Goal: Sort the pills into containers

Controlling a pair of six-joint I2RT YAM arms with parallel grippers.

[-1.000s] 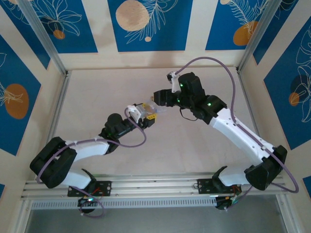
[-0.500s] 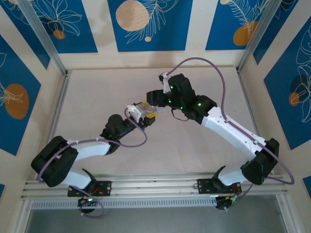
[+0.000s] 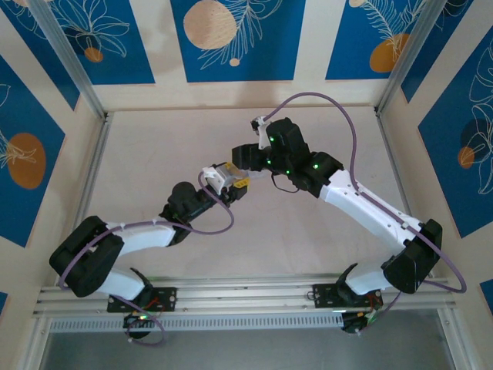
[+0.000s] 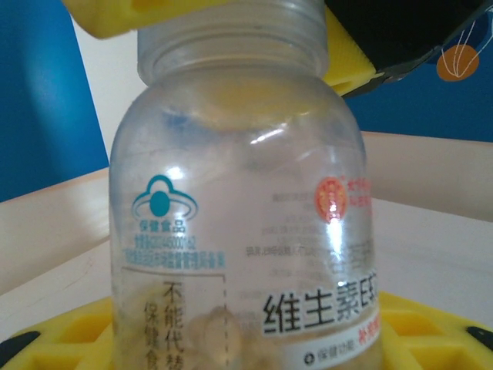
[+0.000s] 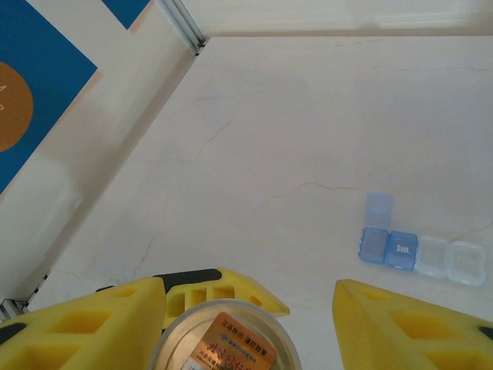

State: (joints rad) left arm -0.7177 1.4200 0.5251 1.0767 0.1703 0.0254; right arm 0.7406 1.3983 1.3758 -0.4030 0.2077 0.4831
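While the left gripper [image 3: 231, 181] clenched the clear vitamin bottle [image 4: 239, 216] low on its body, tan pills [image 4: 219, 339] lay heaped in its bottom. The right gripper [image 5: 250, 301] was closing, astride the bottle's silvery cap [image 5: 223, 339], one yellow finger close against it, the other just clear. Well apart on the white table [image 5: 308, 131] sat the pill box [image 5: 420, 253], part blue, part clear, one blue lid flipped up.
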